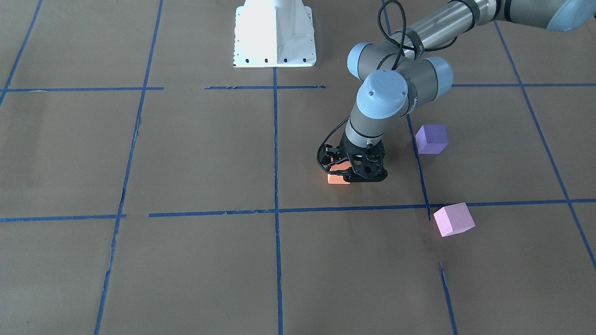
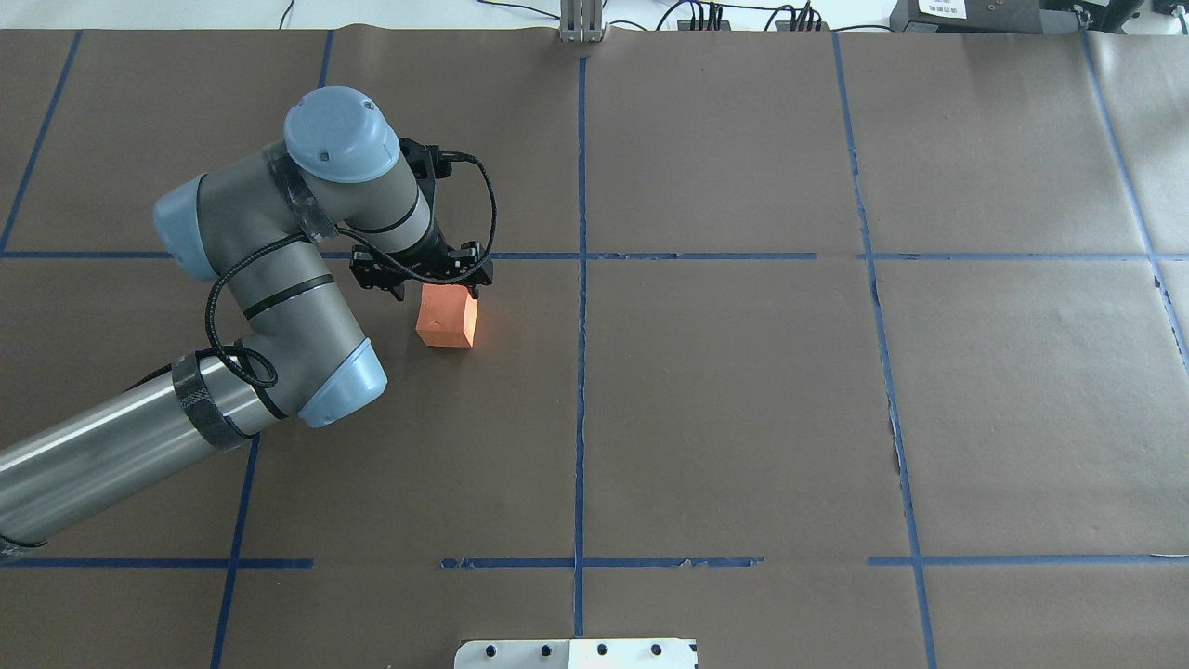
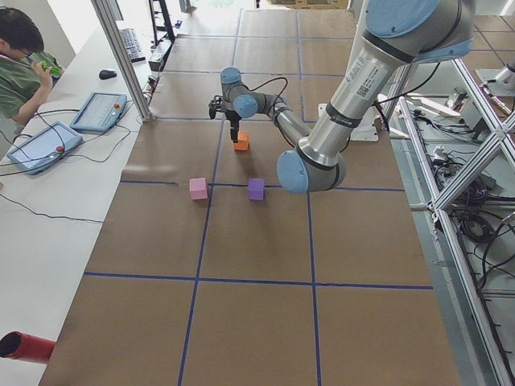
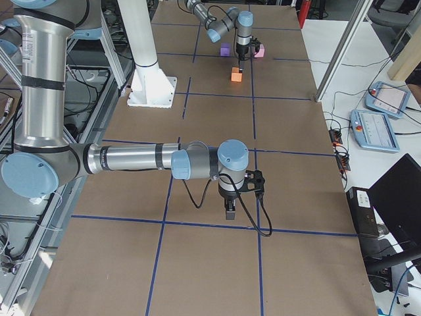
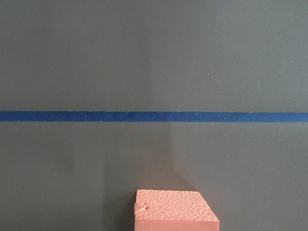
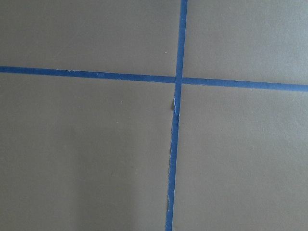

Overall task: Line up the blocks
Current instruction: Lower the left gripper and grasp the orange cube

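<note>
The orange block (image 1: 336, 178) (image 2: 446, 316) rests on the brown table. My left gripper (image 1: 350, 168) (image 2: 437, 286) hangs right over it, its jaws spread wider than the block and not closed on it. The left wrist view shows the block's top (image 5: 174, 211) at the bottom edge. The dark purple block (image 1: 431, 138) and the light pink block (image 1: 454, 219) lie apart, further to my left; the arm hides both in the overhead view. My right gripper (image 4: 229, 212) hovers over bare table far from the blocks. I cannot tell if it is open or shut.
Blue tape lines (image 2: 581, 279) divide the brown paper table into a grid. The white robot base (image 1: 274, 32) stands at the table's near edge. An operator (image 3: 20, 56) sits at a side bench with tablets (image 3: 98, 111).
</note>
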Available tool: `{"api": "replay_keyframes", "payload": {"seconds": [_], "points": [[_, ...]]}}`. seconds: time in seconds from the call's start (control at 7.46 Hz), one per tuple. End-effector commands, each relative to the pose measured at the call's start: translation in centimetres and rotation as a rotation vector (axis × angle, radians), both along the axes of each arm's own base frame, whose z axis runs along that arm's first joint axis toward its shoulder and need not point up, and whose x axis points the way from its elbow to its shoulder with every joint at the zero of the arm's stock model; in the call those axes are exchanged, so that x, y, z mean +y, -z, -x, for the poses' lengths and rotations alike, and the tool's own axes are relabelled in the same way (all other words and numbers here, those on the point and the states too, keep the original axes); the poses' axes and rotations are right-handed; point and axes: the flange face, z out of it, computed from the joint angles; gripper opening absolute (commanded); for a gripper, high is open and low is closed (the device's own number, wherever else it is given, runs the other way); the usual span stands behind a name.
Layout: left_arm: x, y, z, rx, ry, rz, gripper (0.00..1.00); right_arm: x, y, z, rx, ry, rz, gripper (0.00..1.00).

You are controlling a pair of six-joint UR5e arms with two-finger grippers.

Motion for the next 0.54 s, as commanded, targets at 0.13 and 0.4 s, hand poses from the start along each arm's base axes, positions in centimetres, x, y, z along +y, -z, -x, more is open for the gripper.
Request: {"api": "replay_keyframes", "payload": {"seconds": [0.13,0.4], "points": [[1.14,-1.31,-1.37,0.003,-0.019,0.002,1.00,0.00,0.00,0.00,0.000,0.000,0.000,1.00],[1.20,-1.64,-2.09,0.002,-0.011,-0.011,1.00,0.00,0.00,0.00,0.000,0.000,0.000,1.00]]}}
